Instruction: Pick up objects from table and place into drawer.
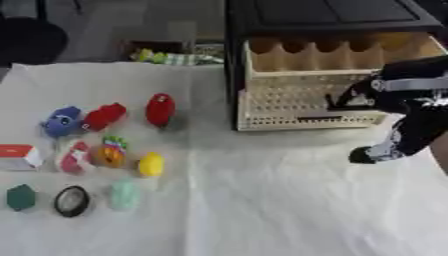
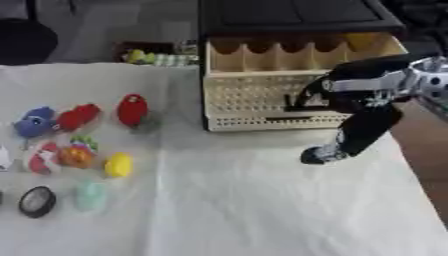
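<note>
Left eye view: white cloth-covered table [image 1: 262,210], toys grouped on its left half, drawer unit at far right.

Far-left edge: a small red-and-white box [image 1: 17,156]; nearer than it, a dark green piece [image 1: 21,197]. Just right of the green piece lies a black round disc with a pale centre [image 1: 72,201], then a pale mint toy [image 1: 124,194].

Middle row: a pink-and-white toy [image 1: 74,159] touching an orange-and-green toy [image 1: 111,152]; a yellow egg-shaped toy [image 1: 151,164] just right of these, apart from them.

Far row: a blue toy [image 1: 63,121] beside a red toy [image 1: 104,117], the two close or touching, cannot tell which. A taller red toy [image 1: 160,109] stands upright to their right, well apart from the drawer.

Beyond the cloth's far edge: yellow and green items [image 1: 166,57], too blurred to identify.

Right: black cabinet [image 1: 324,15] with a cream perforated drawer [image 1: 297,107] pulled out toward the near side. The drawer's interior shows scalloped dividers at the back; nothing can be made out inside.

Right hand [image 2: 325,152] comes in from the right edge, arm across the drawer's front right corner, hand above the cloth just near of the drawer. Fingers appear spread apart, pointing left; cannot tell whether they are curled or holding anything.

Left hand: not seen in either view.
</note>
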Motion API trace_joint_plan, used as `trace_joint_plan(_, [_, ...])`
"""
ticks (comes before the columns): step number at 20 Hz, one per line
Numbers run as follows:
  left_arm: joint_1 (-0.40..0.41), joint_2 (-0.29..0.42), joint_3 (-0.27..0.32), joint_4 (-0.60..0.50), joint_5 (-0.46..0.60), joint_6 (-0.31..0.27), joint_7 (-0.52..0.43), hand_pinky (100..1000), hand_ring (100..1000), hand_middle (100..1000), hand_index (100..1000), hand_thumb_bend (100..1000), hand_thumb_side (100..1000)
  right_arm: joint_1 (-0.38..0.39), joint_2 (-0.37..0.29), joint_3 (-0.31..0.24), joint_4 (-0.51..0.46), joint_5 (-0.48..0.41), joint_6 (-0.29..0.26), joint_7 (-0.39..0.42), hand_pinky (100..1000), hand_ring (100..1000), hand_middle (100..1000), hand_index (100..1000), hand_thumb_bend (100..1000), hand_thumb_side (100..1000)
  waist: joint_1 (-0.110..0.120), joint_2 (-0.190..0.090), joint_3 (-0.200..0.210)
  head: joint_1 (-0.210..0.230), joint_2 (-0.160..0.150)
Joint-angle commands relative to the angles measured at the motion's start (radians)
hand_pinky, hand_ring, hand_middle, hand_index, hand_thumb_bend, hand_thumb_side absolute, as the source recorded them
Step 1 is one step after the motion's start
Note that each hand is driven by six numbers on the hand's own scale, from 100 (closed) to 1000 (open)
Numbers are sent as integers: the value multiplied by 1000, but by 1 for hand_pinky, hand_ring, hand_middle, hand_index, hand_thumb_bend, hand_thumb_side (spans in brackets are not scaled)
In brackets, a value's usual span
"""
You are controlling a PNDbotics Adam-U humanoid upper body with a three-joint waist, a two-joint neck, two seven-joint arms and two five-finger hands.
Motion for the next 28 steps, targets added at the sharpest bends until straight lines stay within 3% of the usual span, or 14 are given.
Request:
trace_joint_plan(1, [-11,12,2,-18,0,-1,-2,358,574,647,822,100,946,2,-42,-16,-24,-16,20,13,100,182,152,885,489,527,-2,-18,1,1,-13])
trace_joint_plan(14, [-11,14,2,-18,0,0,-5,358,576,648,820,100,946,-2,-52,-52,-65,-31,37,13,100,176,144,878,527,540,-1,-20,-5,2,-17])
trace_joint_plan(28, [-14,13,2,-18,3,0,-6,359,578,648,819,100,946,43,-77,-47,-76,-50,18,13,100,175,147,872,487,540,-1,-21,-4,1,-22])
